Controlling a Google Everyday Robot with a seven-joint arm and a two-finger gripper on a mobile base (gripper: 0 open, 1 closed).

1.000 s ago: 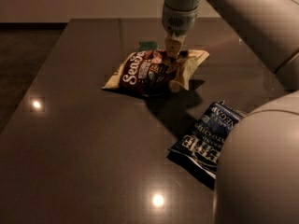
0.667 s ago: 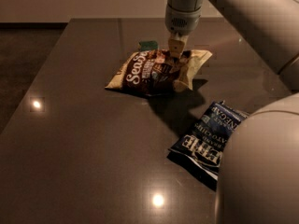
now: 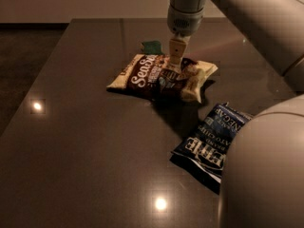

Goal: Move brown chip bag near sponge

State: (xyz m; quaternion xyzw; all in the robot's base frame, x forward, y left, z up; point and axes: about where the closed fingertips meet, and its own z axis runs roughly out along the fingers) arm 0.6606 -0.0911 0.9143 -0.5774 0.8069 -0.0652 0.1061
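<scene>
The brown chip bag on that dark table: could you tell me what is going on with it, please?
The robot's one arm reaches down from above, and its gripper sits on the right half of the brown chip bag, which looks crumpled there. The bag lies on the dark table, its far edge right by the green sponge. A dark blue chip bag lies apart, nearer the camera, with nothing touching it.

Dark glossy table [image 3: 85, 141] – ceiling-light glints [image 3: 160, 203]; pale wall [image 3: 71, 1] behind; dim floor [image 3: 23, 51] left, perhaps carpet.
</scene>
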